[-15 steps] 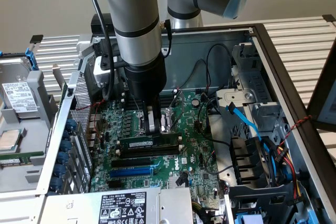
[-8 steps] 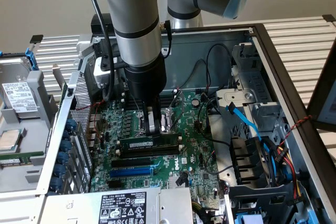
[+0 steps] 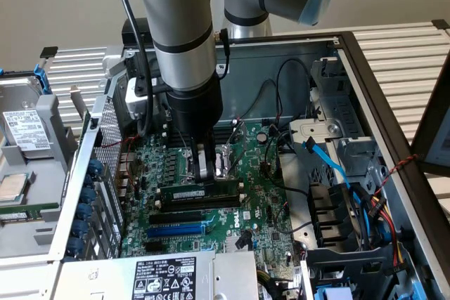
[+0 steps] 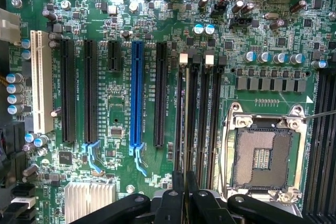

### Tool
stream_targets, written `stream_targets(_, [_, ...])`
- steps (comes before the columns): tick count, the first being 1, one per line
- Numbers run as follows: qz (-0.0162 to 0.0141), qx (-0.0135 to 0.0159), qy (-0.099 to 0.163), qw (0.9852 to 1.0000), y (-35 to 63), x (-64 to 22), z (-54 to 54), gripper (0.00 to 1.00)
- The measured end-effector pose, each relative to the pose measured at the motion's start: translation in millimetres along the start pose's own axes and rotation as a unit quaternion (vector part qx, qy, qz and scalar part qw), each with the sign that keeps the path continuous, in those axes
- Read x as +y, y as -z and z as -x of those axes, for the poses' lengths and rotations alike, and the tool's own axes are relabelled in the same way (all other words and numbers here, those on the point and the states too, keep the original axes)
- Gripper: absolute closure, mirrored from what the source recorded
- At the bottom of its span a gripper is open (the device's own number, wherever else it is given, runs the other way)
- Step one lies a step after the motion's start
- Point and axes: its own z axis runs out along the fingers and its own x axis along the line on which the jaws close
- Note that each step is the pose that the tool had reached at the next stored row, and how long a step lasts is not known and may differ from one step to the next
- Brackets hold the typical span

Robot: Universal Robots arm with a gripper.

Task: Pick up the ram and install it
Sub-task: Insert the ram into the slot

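ram [image 3: 195,192] upright in memory slot [image 3: 228,200], hand [image 3: 213,172] just above

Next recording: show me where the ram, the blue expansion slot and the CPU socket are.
the ram [image 3: 190,193]: exterior view, on its pale label.
the blue expansion slot [image 4: 137,93]: wrist view, midway along the slot body.
the CPU socket [image 4: 264,156]: wrist view, centre of the contact field.
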Motion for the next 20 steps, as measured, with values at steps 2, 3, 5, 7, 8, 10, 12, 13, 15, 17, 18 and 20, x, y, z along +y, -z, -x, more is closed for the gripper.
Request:
stream_targets(2, [0.0001,-0.0001,0.0,1.0,-0.1,0.1,0.0,0.87])
stream_targets(3, [0.0001,-0.0001,0.0,1.0,-0.1,0.0,0.0,0.87])
stream_targets(5, [0.0001,-0.0001,-0.001,1.0,-0.2,0.1,0.0,0.87])
stream_targets(7, [0.0,0.0,-0.001,1.0,-0.2,0.2,-0.1,0.87])
stream_targets(8, [0.0001,0.0001,-0.002,1.0,-0.1,0.4,-0.1,0.87])
stream_targets(10, [0.0001,0.0003,-0.004,1.0,-0.1,0.8,-0.1,0.87])
stream_targets(12, [0.0001,0.0004,-0.005,1.0,0.0,1.0,-0.1,0.87])
stream_targets(13, [0.0001,0.0005,-0.005,1.0,-0.1,1.1,-0.2,0.87])
stream_targets(15, [0.0001,0.0006,-0.007,1.0,-0.2,1.2,-0.5,0.87])
stream_targets(17, [0.0001,0.0009,-0.009,1.0,-0.2,1.2,-1.0,0.87])
stream_targets(18, [0.0001,0.0009,-0.009,1.0,-0.2,1.2,-1.3,0.87])
stream_targets(20, [0.0,0.0009,-0.009,1.0,-0.2,1.2,-1.8,0.87])
